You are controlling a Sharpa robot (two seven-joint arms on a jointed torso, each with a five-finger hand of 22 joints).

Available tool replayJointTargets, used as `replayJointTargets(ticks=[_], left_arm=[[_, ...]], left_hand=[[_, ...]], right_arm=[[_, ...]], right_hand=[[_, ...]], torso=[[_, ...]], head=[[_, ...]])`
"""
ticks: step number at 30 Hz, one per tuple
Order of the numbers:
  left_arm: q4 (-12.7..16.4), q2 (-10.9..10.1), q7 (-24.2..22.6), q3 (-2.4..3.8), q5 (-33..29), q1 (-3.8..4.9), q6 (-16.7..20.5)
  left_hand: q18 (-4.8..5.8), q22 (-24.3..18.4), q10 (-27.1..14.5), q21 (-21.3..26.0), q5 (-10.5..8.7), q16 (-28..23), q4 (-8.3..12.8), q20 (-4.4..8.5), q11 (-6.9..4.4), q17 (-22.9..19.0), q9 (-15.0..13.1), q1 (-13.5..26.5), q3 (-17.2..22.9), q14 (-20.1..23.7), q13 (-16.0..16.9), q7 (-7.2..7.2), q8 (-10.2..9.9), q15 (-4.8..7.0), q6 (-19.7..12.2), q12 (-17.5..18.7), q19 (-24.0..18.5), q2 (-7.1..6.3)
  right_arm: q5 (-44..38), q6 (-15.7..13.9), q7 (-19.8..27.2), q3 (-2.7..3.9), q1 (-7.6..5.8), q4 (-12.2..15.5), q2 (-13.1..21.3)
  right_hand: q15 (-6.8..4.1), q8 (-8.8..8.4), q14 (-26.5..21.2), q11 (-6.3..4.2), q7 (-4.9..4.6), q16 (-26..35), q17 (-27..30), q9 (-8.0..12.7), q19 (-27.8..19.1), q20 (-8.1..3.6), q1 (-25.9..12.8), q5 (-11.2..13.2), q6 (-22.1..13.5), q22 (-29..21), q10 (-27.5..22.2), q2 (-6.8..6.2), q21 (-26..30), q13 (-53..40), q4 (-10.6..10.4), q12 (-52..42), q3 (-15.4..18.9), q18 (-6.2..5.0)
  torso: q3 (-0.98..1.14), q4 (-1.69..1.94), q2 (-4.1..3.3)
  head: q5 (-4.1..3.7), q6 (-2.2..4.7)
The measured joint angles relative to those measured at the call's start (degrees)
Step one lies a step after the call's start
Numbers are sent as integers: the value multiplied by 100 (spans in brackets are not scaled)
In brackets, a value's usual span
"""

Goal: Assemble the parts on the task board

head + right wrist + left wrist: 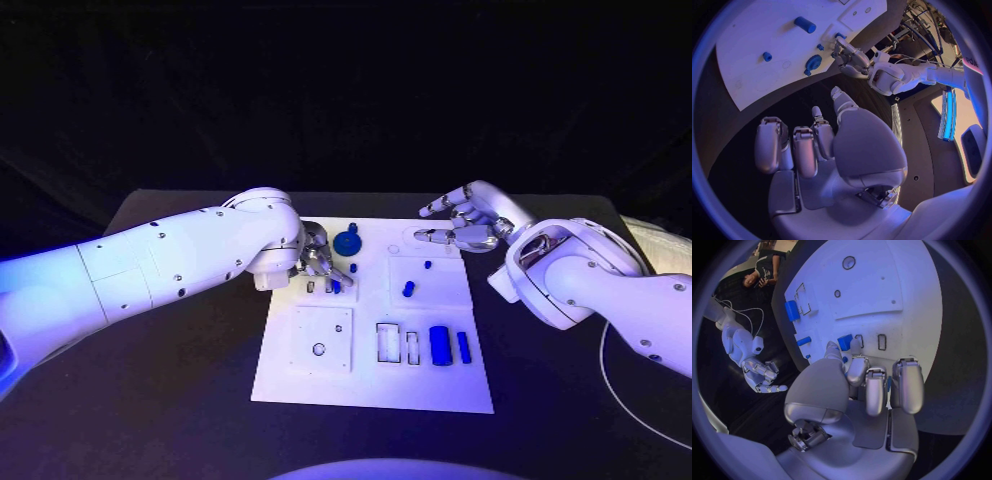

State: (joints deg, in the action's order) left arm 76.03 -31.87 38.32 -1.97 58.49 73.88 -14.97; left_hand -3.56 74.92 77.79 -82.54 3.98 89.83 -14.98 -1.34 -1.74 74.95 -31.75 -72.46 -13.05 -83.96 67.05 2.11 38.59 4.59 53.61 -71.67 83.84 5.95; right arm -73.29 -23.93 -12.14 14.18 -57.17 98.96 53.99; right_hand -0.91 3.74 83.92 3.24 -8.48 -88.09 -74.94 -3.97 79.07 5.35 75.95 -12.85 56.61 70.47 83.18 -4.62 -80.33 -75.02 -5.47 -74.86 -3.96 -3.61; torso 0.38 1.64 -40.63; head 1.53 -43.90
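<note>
The white task board (375,385) lies in the middle of the black table. My left hand (315,265) hovers over the board's far left part, thumb and a finger above a small blue part (845,342) beside narrow slots (882,341). A blue gear-shaped knob (348,241) stands just beyond that hand. My right hand (462,225) hovers at the board's far right corner, fingers loosely apart and holding nothing. A blue cylinder (438,345) and a slim blue bar (464,346) lie near the board's right side, next to two empty rectangular slots (389,342).
Two small blue parts (408,289) sit in the board's middle right. A square inset with a small hole (320,340) lies on the near left. A thin white cable (620,380) curves over the table's right side. Bare table (173,350) flanks the board.
</note>
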Motion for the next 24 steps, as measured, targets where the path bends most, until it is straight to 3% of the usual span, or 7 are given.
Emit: replayJointTargets(ticks=[11, 14, 17, 20, 22, 23, 24], left_arm=[[-16, 23, 0, 4, -15, 8, -12], [-17, 25, -3, 7, -26, 21, -8], [-18, 24, -5, 7, -42, 21, -5], [-17, 17, -5, 1, -62, 20, -3], [-6, 0, -5, -3, -85, 14, 1], [5, -14, -5, -6, -96, 10, 5], [24, -36, -5, -8, -112, 6, 11]], left_hand=[[0, 0, -14, 0, 51, 0, 292, 0, -17, -1, -80, -579, 656, 8, -13, -58, -62, 53, -146, 8, 0, 132], [0, 0, -40, 0, 85, 0, 473, 21, -43, -1, -52, -729, 1015, -9, -62, -50, -171, 70, -216, 72, 21, 42], [0, -1, -39, 0, 290, 0, 469, 21, -43, -1, -48, -864, 1306, -12, -103, -29, -273, 73, -237, 130, 21, -93], [0, -1, -39, 0, 397, 0, -13, 21, -42, -2, -54, -1032, 1801, -12, -150, 11, -361, 72, -237, 199, 21, -267], [0, -1, -38, 0, 398, 0, -423, 21, -42, -2, -165, -948, 2239, -13, -171, 34, -383, 66, -216, 255, 21, -523], [0, -1, -39, 0, 411, 0, -293, 21, -42, -2, -225, -766, 2903, -9, -101, 47, -383, 34, -202, 247, 21, -774], [0, -1, -36, 0, 411, 0, -348, 21, -45, -2, -272, -652, 3117, -3, -61, 56, -379, 22, -194, 211, 21, -934]], right_arm=[[-1, 23, -5, 0, 4, -18, -15], [-1, 30, -7, 0, 8, -24, -21], [-1, 40, -8, 0, 11, -29, -23], [0, 48, -9, 0, 12, -33, -24], [0, 56, -11, 0, 14, -36, -26], [1, 61, -11, 0, 14, -38, -26], [1, 67, -12, 0, 16, -40, -28]], right_hand=[[0, 0, 0, 0, 0, 0, 1, 0, 0, 0, 0, 0, 0, 0, 0, 0, 0, 0, 0, 0, 0, 1], [0, 0, 0, 0, 0, 0, 1, 0, 0, 0, 0, 0, 0, 0, 0, 0, 0, 0, 0, 0, 0, 1], [0, 0, 0, 0, 19, 0, 1, 1, 0, 0, 0, 0, 19, -5, 0, 0, 0, 0, 0, 0, 0, 2], [0, 0, 0, 0, 19, 0, 1, 1, 0, 0, 0, 0, 19, -5, 0, 0, 0, 0, 0, 0, 0, 3], [0, 0, 0, 0, 19, 0, 1, -1, 0, 0, 0, 0, 19, -5, 0, 0, 0, 0, 0, 0, 0, 3], [0, 0, 0, 0, 19, 0, 1, -3, 0, 0, 0, 0, 19, -5, 0, 0, 0, 0, 0, 0, 0, 3], [0, 0, 0, 0, 19, 0, 1, -4, 0, 0, 0, 0, 19, -5, 0, 0, 0, 0, 0, 0, 0, 4]], torso=[[-3, 5, -2], [-3, 6, -2], [-2, 5, 1], [-1, 5, 2], [-1, 5, 2], [-1, 4, 2], [-1, 4, 2]], head=[[-17, -20], [-17, -31], [-15, -39], [-11, -43], [-11, -44], [-11, -45], [-11, -45]])
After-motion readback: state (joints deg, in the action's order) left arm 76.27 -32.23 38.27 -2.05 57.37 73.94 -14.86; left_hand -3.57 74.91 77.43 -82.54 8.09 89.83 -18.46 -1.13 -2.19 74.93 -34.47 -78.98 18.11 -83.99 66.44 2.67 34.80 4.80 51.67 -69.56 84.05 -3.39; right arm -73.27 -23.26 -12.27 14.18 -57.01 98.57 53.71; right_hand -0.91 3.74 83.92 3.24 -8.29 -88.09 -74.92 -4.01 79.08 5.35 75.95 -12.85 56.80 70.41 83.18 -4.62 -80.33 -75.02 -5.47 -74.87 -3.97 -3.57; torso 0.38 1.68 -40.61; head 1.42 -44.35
